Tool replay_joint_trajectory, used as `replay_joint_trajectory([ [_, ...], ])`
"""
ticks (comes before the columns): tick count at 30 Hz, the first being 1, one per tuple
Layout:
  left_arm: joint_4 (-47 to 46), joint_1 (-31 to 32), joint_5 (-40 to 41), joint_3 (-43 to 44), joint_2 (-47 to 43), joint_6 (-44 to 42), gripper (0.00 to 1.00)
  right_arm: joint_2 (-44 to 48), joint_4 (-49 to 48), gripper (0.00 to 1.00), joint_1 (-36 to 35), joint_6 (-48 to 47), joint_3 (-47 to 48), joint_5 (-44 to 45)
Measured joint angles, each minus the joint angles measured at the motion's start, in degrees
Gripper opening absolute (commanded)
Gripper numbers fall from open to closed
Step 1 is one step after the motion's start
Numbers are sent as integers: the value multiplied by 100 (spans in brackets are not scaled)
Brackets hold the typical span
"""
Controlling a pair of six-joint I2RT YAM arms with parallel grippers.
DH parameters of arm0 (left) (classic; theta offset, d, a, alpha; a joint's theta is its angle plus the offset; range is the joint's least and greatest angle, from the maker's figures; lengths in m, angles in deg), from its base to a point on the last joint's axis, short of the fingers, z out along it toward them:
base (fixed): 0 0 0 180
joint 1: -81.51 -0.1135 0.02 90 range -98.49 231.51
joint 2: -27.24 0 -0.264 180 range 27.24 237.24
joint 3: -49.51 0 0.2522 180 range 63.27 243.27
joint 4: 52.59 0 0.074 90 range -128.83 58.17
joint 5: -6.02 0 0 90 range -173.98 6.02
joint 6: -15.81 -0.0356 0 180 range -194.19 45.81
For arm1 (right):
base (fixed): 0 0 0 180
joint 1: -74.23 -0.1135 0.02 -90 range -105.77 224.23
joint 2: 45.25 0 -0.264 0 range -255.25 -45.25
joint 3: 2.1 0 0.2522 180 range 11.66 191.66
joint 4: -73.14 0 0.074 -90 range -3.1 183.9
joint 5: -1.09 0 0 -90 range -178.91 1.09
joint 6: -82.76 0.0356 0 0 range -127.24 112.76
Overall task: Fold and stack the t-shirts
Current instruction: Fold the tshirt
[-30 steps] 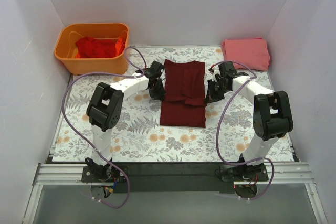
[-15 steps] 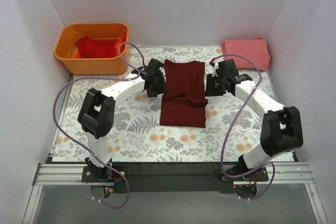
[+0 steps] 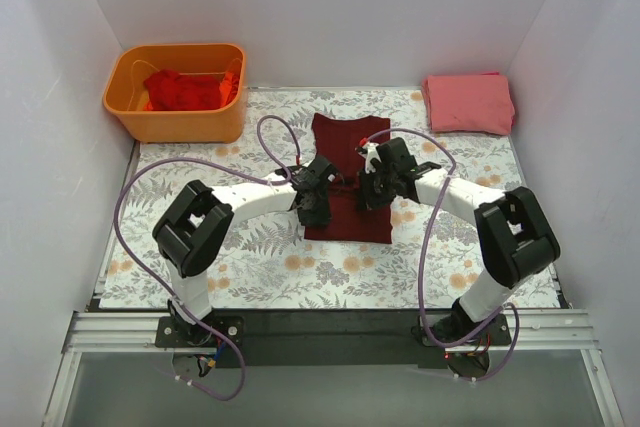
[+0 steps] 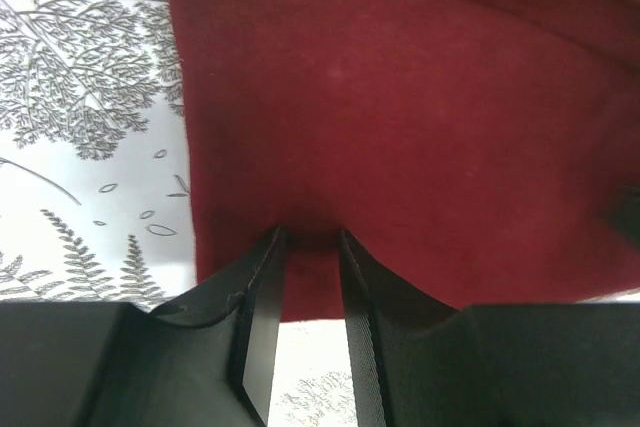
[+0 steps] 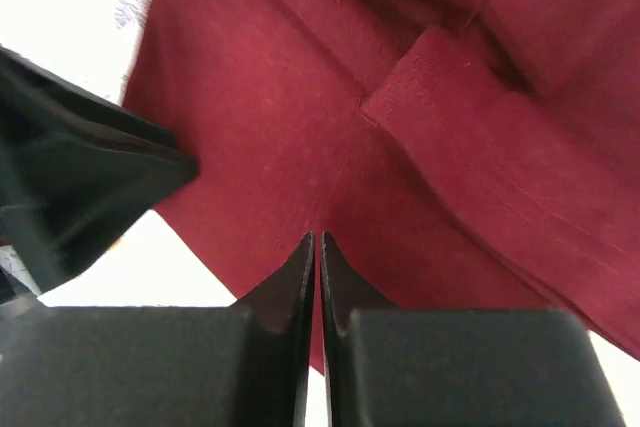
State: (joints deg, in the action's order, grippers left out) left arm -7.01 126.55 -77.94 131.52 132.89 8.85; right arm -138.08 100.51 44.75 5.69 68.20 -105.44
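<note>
A dark maroon t-shirt [image 3: 350, 142] lies lengthwise on the middle of the table, sides folded in. My left gripper [image 3: 318, 205] is over its near left part. In the left wrist view the left gripper [image 4: 310, 239] is open by a narrow gap, tips on the maroon t-shirt [image 4: 400, 117] just inside its near hem. My right gripper [image 3: 375, 187] is over the shirt's right middle. Seen from the right wrist, that gripper [image 5: 318, 239] has its fingers almost touching, above the maroon cloth [image 5: 280, 117] beside a folded sleeve [image 5: 500, 187].
A folded salmon-pink t-shirt [image 3: 468, 102] lies at the back right corner. An orange bin [image 3: 160, 123] at the back left holds crumpled red shirts [image 3: 185, 90]. White walls close in on three sides. The left arm's black body [image 5: 70, 157] shows in the right wrist view.
Both grippers left the shirt's outer edges and came inward and nearer, onto its near half. Both opened on the way and have narrowed again, the right almost fully.
</note>
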Motion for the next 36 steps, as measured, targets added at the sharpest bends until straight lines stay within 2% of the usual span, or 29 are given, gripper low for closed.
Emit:
replay_joint_trajectory([
  [8,26,-63,-184,13,31,70,27,-721,-271,9,55,20,142,98],
  [16,61,-59,-400,-389,-278,256,29,-1818,-494,12,660,-138,1742,225],
  [21,299,7,-632,-1003,-855,494,35,-1786,-654,17,929,-153,1899,85],
  [26,511,48,-721,-1427,-1510,796,37,-706,-901,22,931,44,839,-807],
  [31,186,-72,-796,-1414,-1755,826,34,597,-1397,24,903,498,-802,-2059],
  [36,-125,-562,-907,-1054,-1220,595,31,378,-1565,24,988,610,-1244,-2636],
])
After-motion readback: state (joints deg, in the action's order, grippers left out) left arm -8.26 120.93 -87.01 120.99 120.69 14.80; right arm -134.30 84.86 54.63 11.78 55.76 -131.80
